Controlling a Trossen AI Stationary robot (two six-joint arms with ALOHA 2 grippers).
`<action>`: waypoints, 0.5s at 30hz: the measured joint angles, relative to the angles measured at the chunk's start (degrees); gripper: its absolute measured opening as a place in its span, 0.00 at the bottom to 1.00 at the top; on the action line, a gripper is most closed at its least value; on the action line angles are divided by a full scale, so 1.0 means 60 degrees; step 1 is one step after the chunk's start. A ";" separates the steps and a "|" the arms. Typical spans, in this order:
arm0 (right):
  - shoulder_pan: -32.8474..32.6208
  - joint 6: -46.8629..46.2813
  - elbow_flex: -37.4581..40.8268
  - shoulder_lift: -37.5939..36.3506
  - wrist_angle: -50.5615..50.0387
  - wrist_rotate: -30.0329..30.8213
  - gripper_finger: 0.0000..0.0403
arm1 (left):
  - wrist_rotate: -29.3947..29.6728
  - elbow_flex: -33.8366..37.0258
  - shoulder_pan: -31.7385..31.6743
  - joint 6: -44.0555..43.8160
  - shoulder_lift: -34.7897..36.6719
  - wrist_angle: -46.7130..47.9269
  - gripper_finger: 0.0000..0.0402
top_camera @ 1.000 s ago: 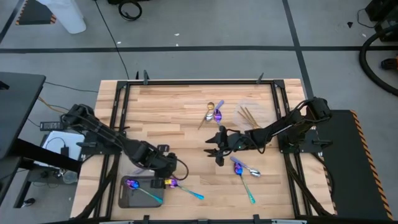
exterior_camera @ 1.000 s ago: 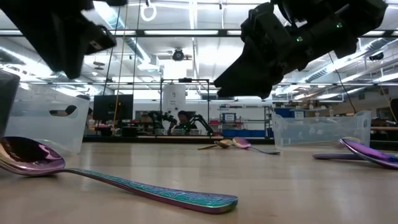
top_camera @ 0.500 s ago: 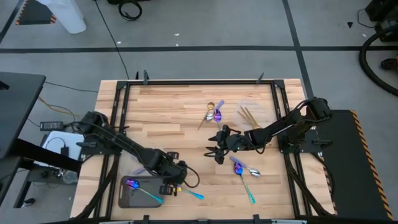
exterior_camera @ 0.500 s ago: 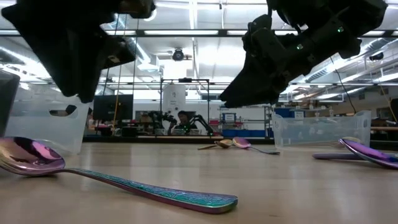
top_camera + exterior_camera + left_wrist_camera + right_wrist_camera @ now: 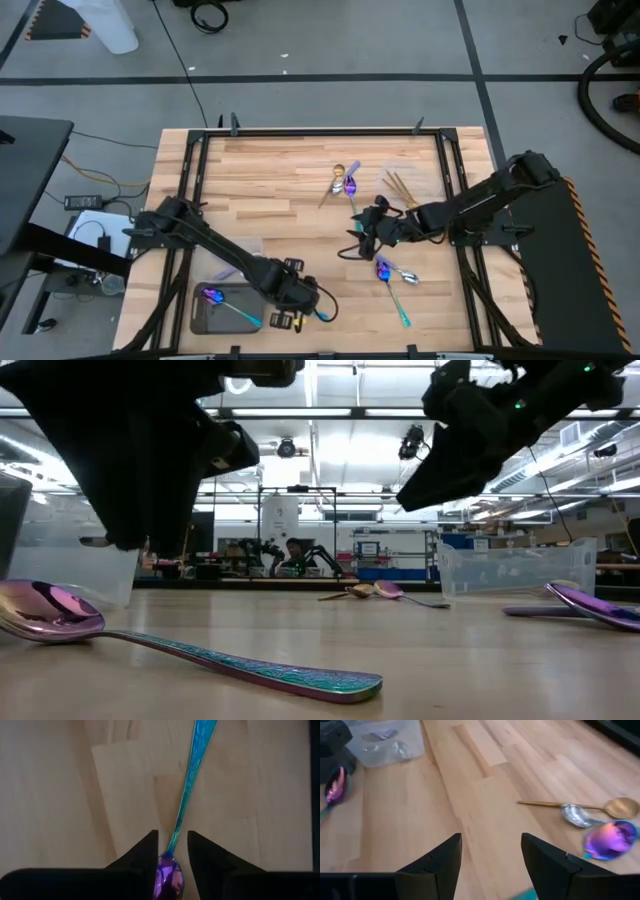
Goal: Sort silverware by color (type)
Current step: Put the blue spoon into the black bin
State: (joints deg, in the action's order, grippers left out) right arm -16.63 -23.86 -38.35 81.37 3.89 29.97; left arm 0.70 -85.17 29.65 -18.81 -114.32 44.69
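An iridescent spoon with a purple bowl [image 5: 168, 879] and a teal handle [image 5: 320, 315] lies flat on the table near its front edge. My left gripper [image 5: 172, 834] points down just above it, open. Its fingers stand on either side of the spoon's neck, and in the low view they end above the bowl [image 5: 45, 610]. My right gripper [image 5: 358, 243] hovers open over the table's middle with nothing between its fingers. More silverware lies about: two spoons [image 5: 392, 272] to the right, and gold, silver and purple ones [image 5: 342, 182] farther back.
A dark grey tray [image 5: 205, 318] near the front left holds one iridescent spoon [image 5: 225, 305]. A clear tray [image 5: 385, 742] holds silver pieces, and another [image 5: 400, 185] at the back right holds gold ones. Black frame rails [image 5: 190, 200] run along the table's sides.
My left gripper has moved toward the table's right and near edges and come down over the iridescent spoon, which has stayed flat where it was. My right gripper has drawn back toward the right edge, risen a little and tipped closer to level.
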 joint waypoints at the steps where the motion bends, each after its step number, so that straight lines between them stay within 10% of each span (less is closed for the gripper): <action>1: -0.0098 0.0000 0.0000 -0.0059 -0.0137 0.0141 0.53 | 0.0056 -0.0111 0.0033 0.0002 -0.0136 -0.0028 0.30; 15: -0.0788 -0.0003 0.0000 0.0338 -0.0265 0.0540 0.53 | 0.0721 -0.0262 0.0512 0.0464 -0.1086 0.0107 0.43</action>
State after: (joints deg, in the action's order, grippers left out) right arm -21.36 -23.88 -38.35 83.40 2.30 33.21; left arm 5.03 -86.74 32.72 -16.03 -120.84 45.33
